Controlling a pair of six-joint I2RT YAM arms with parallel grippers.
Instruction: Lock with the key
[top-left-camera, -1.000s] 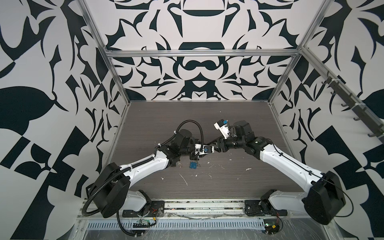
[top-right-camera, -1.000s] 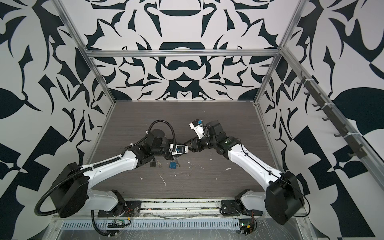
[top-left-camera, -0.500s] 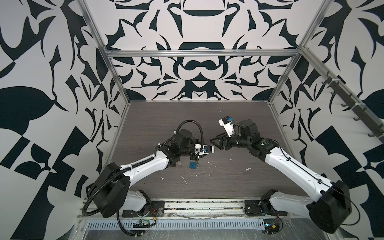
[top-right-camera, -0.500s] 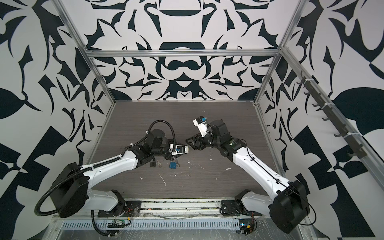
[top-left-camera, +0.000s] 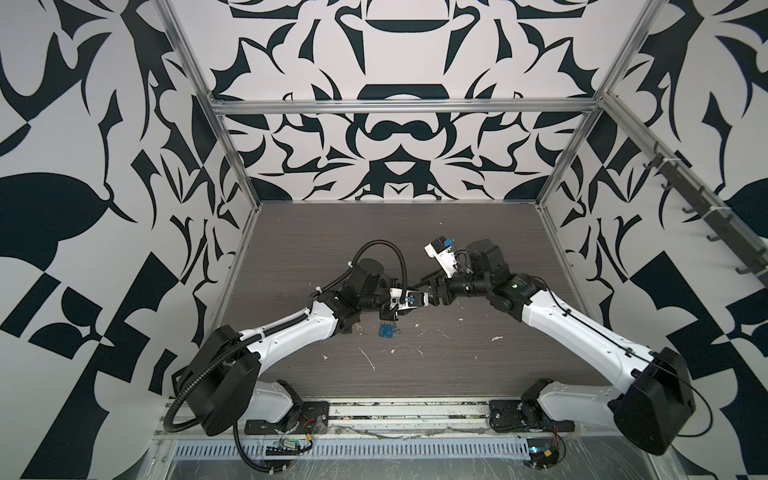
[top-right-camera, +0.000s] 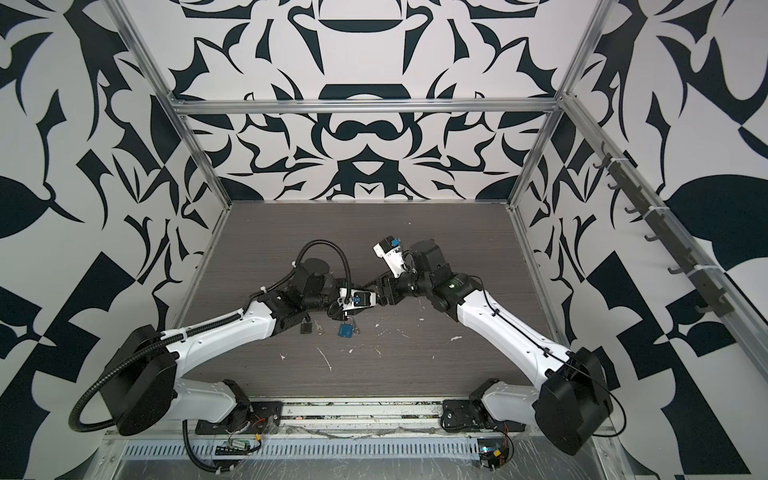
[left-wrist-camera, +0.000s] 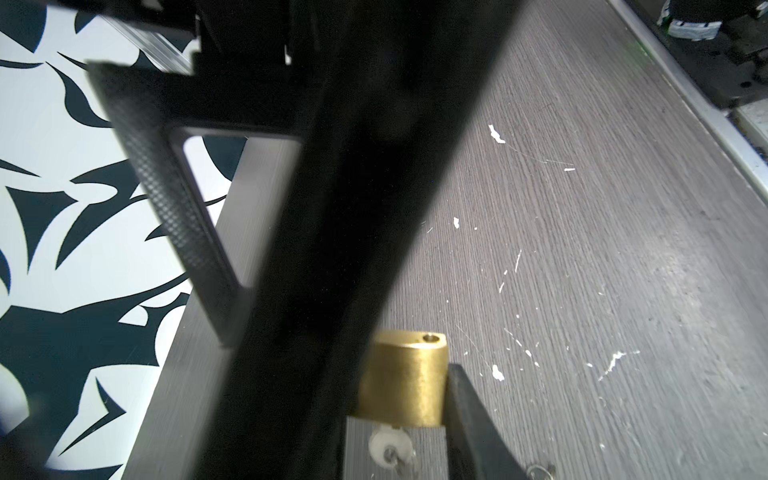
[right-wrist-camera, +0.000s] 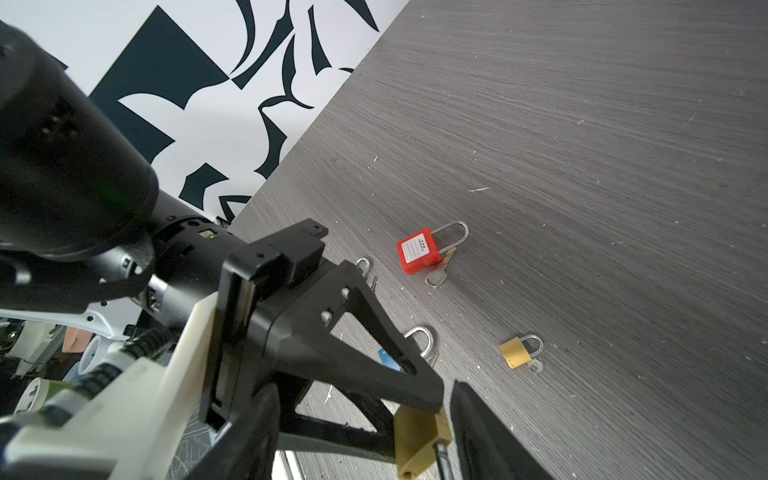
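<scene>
Left gripper (right-wrist-camera: 415, 411) jaws clamped on the small brass padlock (left-wrist-camera: 405, 382), held off the grey wood-grain table (top-left-camera: 457, 232), mid-table. One shackle hole shows empty. White-headed key (left-wrist-camera: 386, 449) at the lock's base. Right gripper (top-left-camera: 431, 296) jaws apart, one finger just beside the lock, gripping nothing. Blue square padlock (top-left-camera: 385, 330) lies on the table nearby.
</scene>
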